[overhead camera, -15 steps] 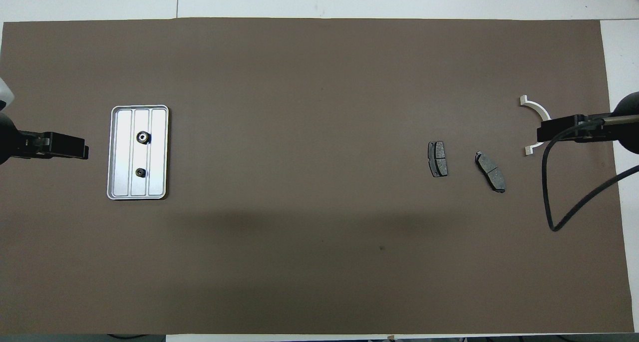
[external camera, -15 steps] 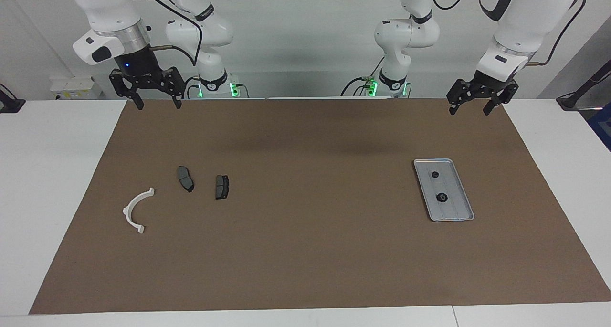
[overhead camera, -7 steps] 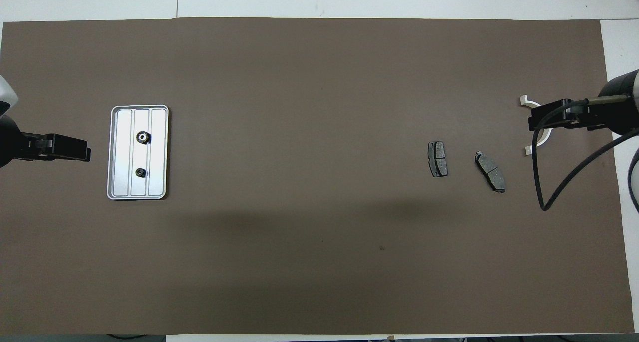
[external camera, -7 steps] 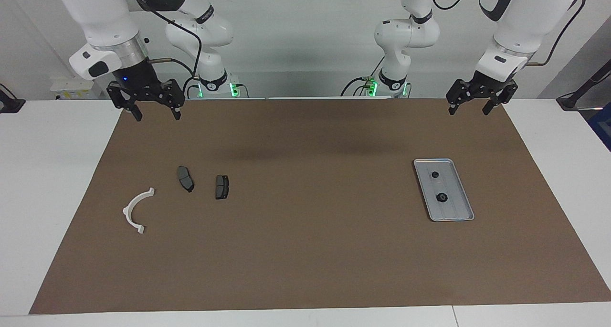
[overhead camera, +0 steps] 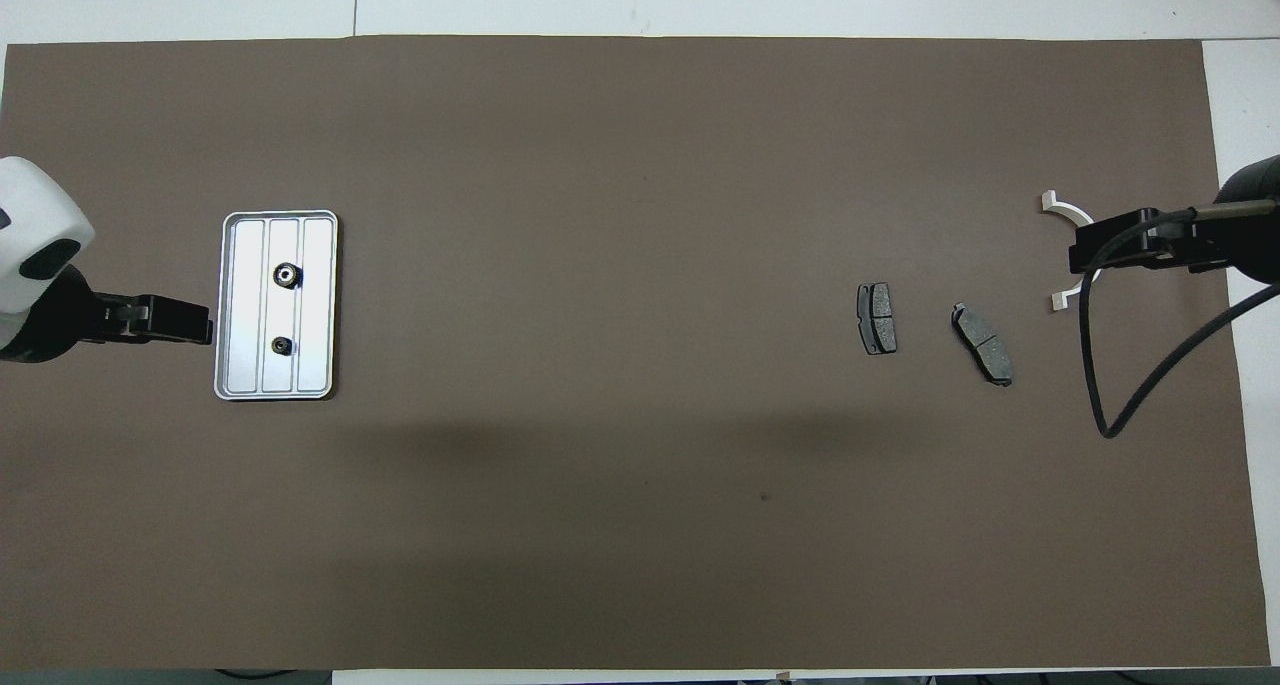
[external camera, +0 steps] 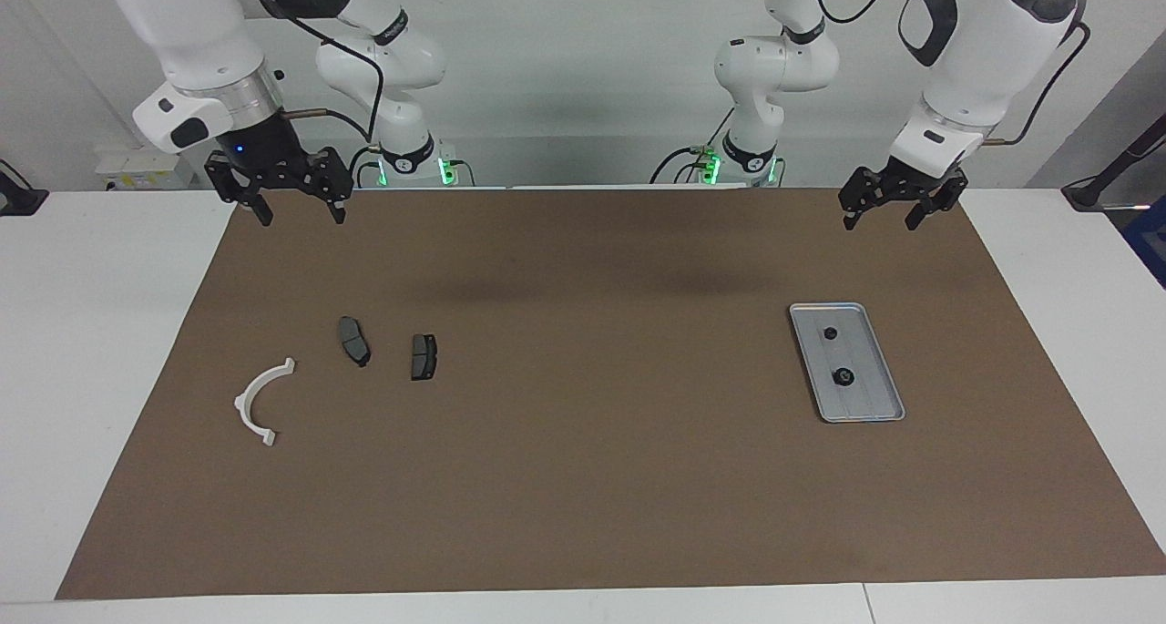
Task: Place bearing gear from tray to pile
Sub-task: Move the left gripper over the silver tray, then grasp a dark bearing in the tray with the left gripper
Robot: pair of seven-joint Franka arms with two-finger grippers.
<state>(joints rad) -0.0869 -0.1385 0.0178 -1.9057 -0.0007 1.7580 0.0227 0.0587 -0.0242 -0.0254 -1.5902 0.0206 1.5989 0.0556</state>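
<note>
white bracket [overhead camera: 1062, 208] partly under right tool [overhead camera: 1078, 252]

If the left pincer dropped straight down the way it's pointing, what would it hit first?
Probably the tray. The left pincer, open and empty, seems to hang over the tray, though depth is uncertain.

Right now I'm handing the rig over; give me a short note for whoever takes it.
Left gripper: open, empty, raised near the tray.
Right gripper: open, empty, raised at its own end, waiting.
Tray holds two small dark round parts: the larger, the smaller nearer the robots.
Pile: white bracket and two dark plates, at the right arm's end.
Done: nothing moved.
Left: pick the gear, carry it to the pile.
</note>
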